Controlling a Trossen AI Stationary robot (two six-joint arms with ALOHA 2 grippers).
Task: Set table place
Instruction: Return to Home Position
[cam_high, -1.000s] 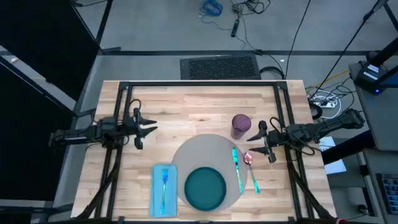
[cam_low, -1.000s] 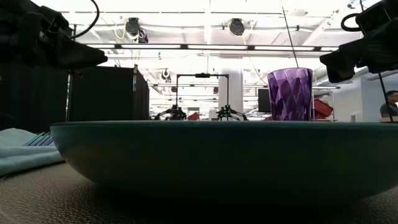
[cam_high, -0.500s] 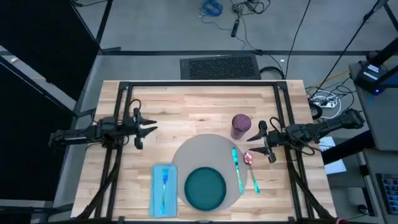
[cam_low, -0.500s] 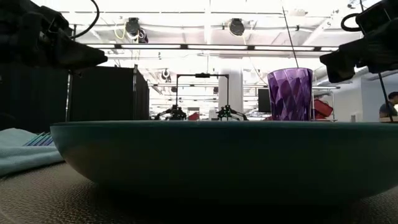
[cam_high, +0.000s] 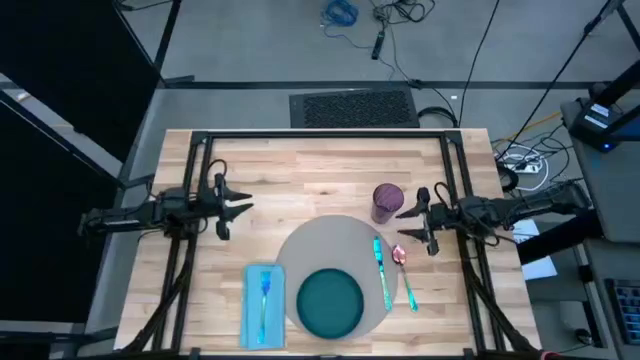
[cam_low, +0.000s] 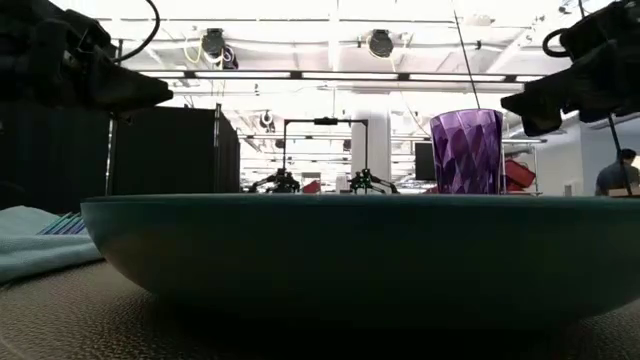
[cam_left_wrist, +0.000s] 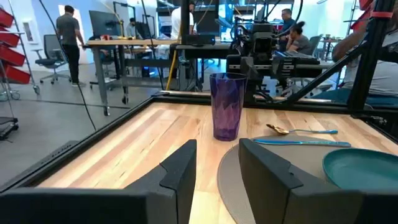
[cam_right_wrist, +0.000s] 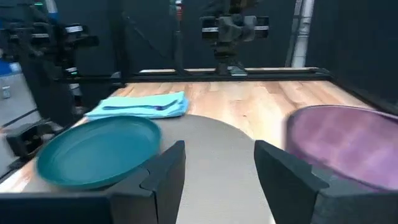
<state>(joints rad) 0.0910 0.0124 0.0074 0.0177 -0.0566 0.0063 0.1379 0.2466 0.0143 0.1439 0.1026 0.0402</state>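
Hands first: your right hand (cam_high: 404, 222) hangs above the right side of the pale butcher-block wooden surface (cam_high: 300, 165), fingers spread and nothing between them, tips pointing inward. Just beside those tips, but not touching, the translucent purple faceted cup (cam_high: 388, 200) stands upright on the bare wood at the far right rim of the large round grey placemat (cam_high: 300, 245). Directly on the near side of your right hand, the iridescent spoon (cam_high: 403, 272) lies on the wood just off the placemat's right edge, and a slim teal-handled knife (cam_high: 381, 270) lies alongside it on the placemat itself. The dark teal round plate (cam_high: 330, 303) sits on the near part of the placemat. Left of the placemat, a folded light blue cloth napkin (cam_high: 263, 310) carries a blue fork (cam_high: 265, 290). Your left hand (cam_high: 240, 208) waits well apart at the left side, likewise released and empty.
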